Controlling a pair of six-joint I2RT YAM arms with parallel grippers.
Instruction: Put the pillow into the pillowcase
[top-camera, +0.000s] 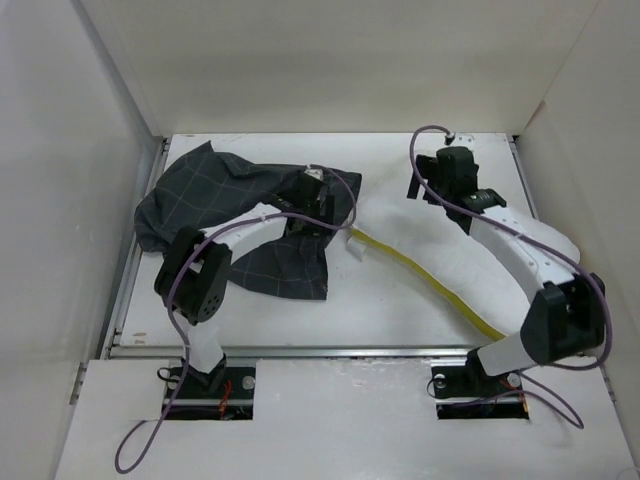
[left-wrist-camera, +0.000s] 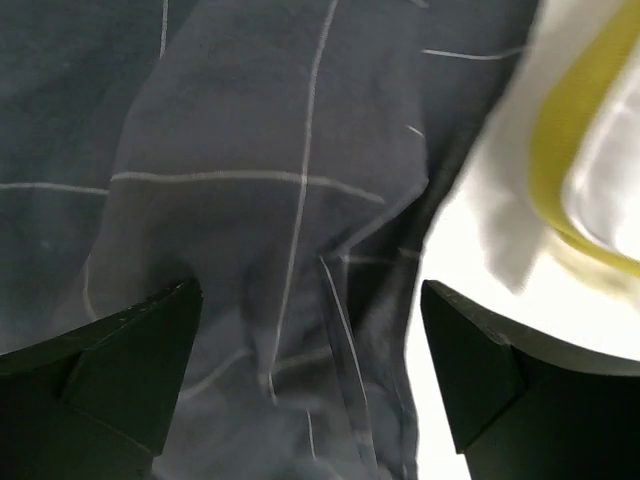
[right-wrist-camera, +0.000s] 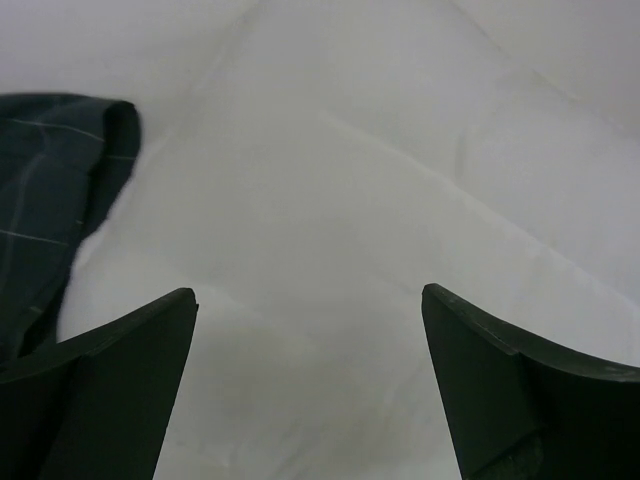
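Observation:
The dark grey checked pillowcase (top-camera: 225, 200) lies crumpled at the left of the table, its right part lying beside the left end of the white pillow (top-camera: 430, 235). The pillow's yellow piped edge (top-camera: 440, 288) runs diagonally toward the front right. My left gripper (top-camera: 312, 192) hovers over the pillowcase's right edge. Seen from the left wrist, it (left-wrist-camera: 310, 300) is open, with pillowcase cloth (left-wrist-camera: 250, 200) below and the pillow (left-wrist-camera: 600, 170) at the right. My right gripper (top-camera: 432, 178) is over the pillow's far part. The right wrist view shows it (right-wrist-camera: 310, 300) open above the pillow (right-wrist-camera: 350, 190), with a pillowcase corner (right-wrist-camera: 50, 190) at the left.
White walls (top-camera: 60, 200) close in the table on the left, back and right. A metal rail (top-camera: 330, 350) runs along the near edge by the arm bases. Purple cables (top-camera: 175, 310) loop off both arms.

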